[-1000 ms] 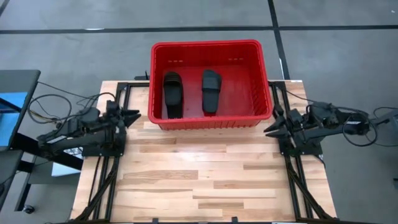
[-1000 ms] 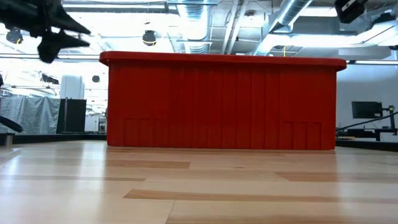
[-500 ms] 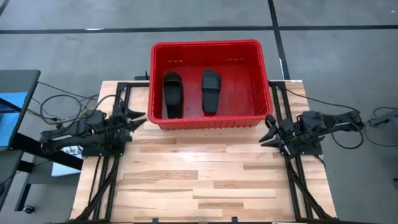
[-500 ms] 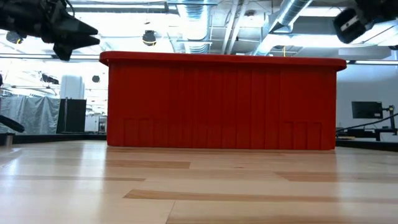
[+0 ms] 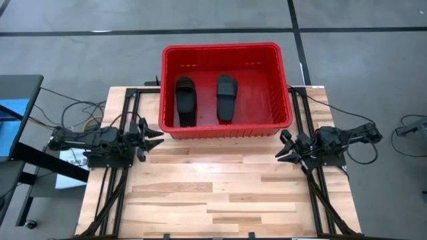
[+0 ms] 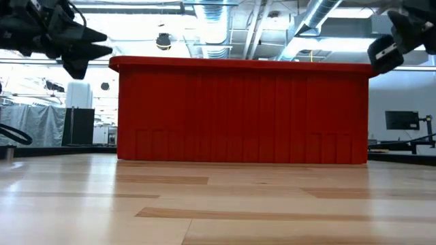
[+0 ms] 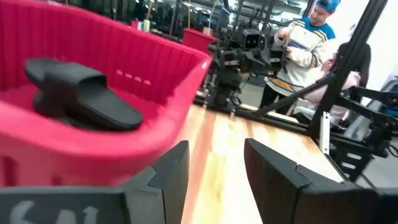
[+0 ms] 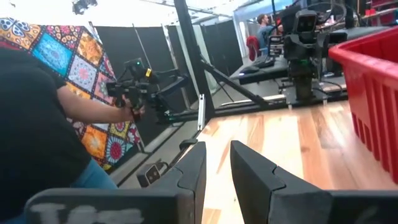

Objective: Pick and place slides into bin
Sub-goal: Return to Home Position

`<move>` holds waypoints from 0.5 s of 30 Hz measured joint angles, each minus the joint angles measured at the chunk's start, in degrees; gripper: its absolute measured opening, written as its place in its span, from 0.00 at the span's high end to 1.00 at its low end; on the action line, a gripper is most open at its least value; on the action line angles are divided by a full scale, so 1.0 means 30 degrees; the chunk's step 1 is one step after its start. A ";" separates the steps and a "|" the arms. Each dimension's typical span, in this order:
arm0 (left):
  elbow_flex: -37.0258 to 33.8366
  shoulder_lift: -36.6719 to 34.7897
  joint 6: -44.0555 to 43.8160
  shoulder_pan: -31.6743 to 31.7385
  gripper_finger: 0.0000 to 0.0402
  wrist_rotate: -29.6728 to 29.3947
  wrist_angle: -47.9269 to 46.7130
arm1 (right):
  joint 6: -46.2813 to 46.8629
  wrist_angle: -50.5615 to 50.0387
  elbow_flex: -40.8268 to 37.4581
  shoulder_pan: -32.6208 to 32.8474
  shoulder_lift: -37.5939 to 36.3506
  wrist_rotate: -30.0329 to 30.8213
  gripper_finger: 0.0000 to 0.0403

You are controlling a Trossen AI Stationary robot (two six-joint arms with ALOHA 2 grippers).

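Two black slides (image 5: 185, 101) inside one red bin (image 5: 227, 50); two claws beside it, both empty.
Slides side by side on the bin's floor, straps up, a small gap between them, toward the bin's left half. Only two countable from above. Left claw (image 5: 156, 138) just off the bin's near-left corner, fingers spread, gripping nothing. Right claw (image 5: 281, 146) just off the bin's near-right corner, fingers likewise apart and bare. Bin at the far end of the one wooden desk (image 5: 213, 193).
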 joint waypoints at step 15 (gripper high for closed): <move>-0.2037 0.0013 -0.0127 -0.5065 0.64 -0.2217 0.2074 | -0.0191 0.1520 -0.1760 -0.0007 0.0020 0.0020 0.84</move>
